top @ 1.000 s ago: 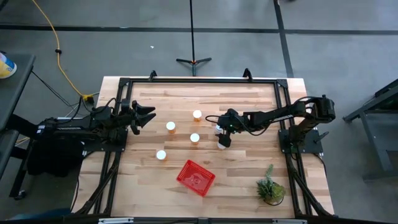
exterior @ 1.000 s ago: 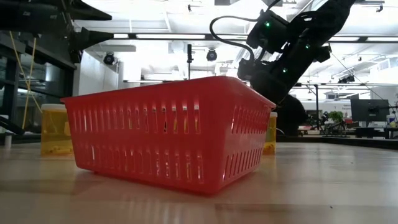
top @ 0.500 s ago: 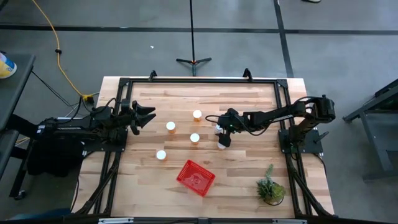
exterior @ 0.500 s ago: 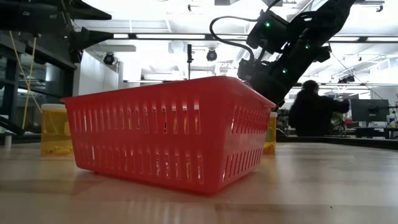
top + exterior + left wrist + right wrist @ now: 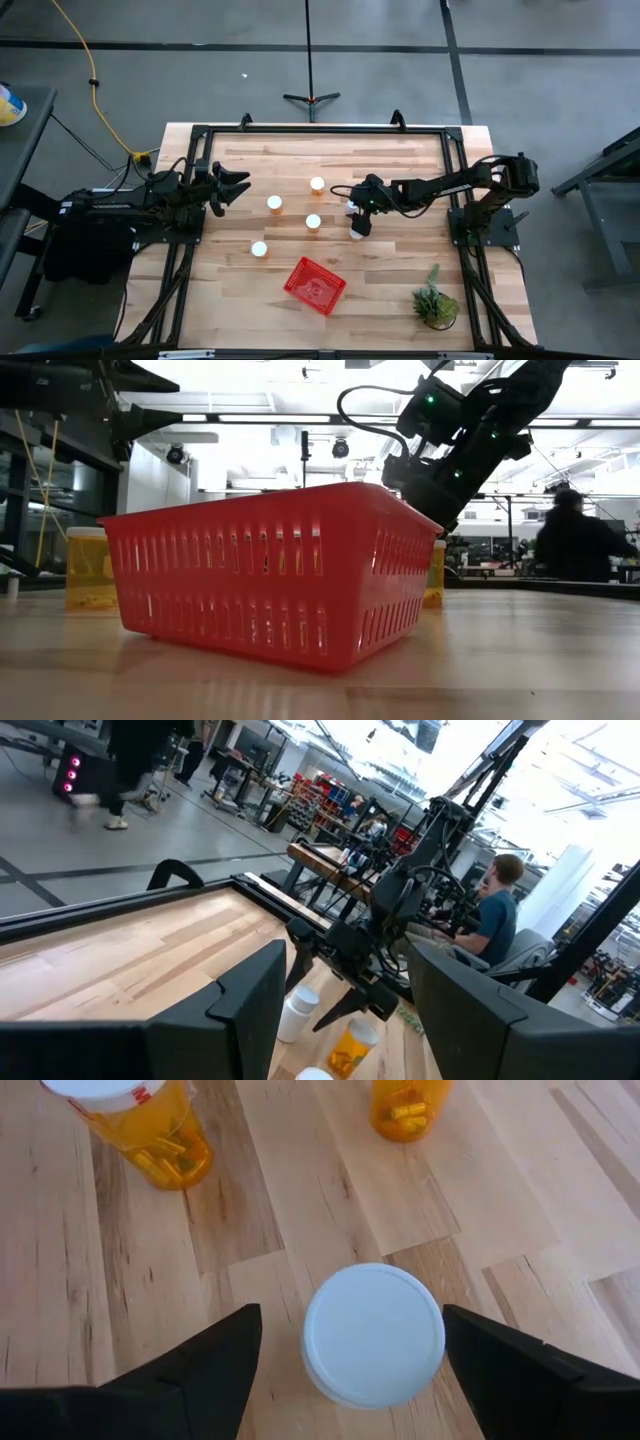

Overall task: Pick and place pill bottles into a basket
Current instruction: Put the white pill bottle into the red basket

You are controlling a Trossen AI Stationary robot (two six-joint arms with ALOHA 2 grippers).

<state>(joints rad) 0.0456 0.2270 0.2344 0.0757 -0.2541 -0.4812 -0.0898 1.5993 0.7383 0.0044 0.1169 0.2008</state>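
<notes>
The right gripper (image 5: 357, 222) hangs over a white-capped pill bottle (image 5: 373, 1334) up-table from the red mesh basket (image 5: 315, 285), fingers spread to either side of the cap without gripping it. Five more pill bottles (image 5: 274, 204) stand beyond the basket. The left gripper (image 5: 236, 187) waits open at the table's edge, holding nothing.

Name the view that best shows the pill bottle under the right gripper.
The right wrist view: the bottle's white cap sits centred between the right gripper's open fingers. The high view shows only a white speck under the gripper. The low view hides it behind the basket; the left wrist view doesn't show it clearly.
</notes>
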